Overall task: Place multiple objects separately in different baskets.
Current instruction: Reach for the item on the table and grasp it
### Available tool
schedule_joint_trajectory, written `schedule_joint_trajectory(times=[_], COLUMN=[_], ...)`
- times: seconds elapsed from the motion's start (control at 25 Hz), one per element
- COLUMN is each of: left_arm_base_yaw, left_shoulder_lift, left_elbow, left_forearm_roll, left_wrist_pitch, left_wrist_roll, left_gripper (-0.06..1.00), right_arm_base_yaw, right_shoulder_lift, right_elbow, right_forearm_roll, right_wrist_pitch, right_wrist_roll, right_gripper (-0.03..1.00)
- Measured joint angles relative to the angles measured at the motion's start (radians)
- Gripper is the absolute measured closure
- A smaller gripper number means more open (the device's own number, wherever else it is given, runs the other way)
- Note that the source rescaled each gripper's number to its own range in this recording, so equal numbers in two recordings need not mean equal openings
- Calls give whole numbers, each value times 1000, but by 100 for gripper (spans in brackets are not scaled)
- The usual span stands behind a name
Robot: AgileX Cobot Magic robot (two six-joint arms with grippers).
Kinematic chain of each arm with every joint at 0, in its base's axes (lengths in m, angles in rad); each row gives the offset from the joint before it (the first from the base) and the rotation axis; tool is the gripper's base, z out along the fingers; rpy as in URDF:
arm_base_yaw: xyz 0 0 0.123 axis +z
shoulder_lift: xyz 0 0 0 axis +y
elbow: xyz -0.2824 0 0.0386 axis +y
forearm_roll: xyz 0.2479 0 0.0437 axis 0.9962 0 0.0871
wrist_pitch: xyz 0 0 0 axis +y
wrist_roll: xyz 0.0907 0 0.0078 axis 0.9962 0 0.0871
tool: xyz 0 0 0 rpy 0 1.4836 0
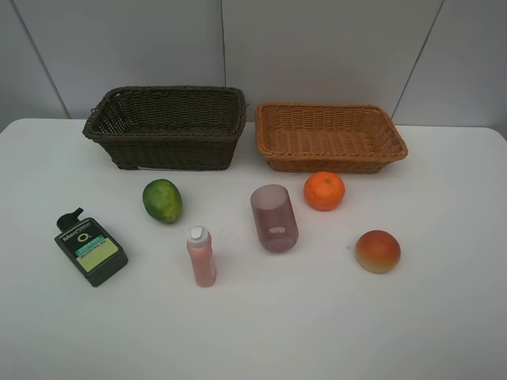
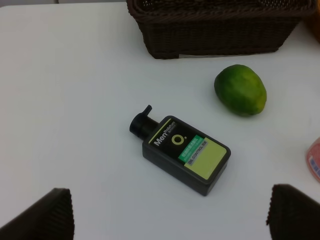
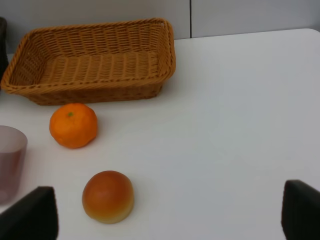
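Left tool and right tool gape wide, holding nothing. Objects, black bottle to red-orange fruit, sit spaced across mid-frame surface, presumably for clear access; dark basket and tan basket stand empty, upper centre.

Only one thing here carries readable print: the black bottle, lying flat on the bench. The left wrist view gives it best. "Men" in big white letters near the neck, with tiny white lines next to it, too small to read. Just beside that, a yellow-green ring like a letter O. Then a bright green strip with small white print, unreadable. On the pale lime panel, dark capitals: "OIL CONTROL", and the rest blurs out. From the high camera only "Men" comes through. The pink bottle shows a scrap of bluish label print at the edge of view, unreadable
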Motion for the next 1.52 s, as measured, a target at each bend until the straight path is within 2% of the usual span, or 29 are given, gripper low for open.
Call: schedule_joint_trajectory(times=[0.28,0.76,1.0,1.12,1.36,1.52], left_arm_base_yaw=[0,0,-3,-62,-237,-326], left_shoulder_lift=[73,690,951,1046,1163,1228], left_elbow=[-12,-299,-395,-410,-423,-423], left_forearm_roll=[0,0,-9,-9,-9,0], left_wrist_pitch=[-1,0,-3,-16,-74,-107], left_wrist_roll=[0,0,0,0,-7,-7], left_gripper=[-6,-6,-6,-6,-6,-6], right_arm_base_yaw=[0,0,0,0,0,0], right_shoulder_lift=[0,0,0,0,0,0], right_elbow=[0,0,0,0,0,0], right_forearm_roll=[0,0,0,0,0,0], right_wrist_pitch=[0,0,0,0,0,0], right_wrist_roll=[0,0,0,0,0,0], right_gripper=[3,3,3,3,3,3])
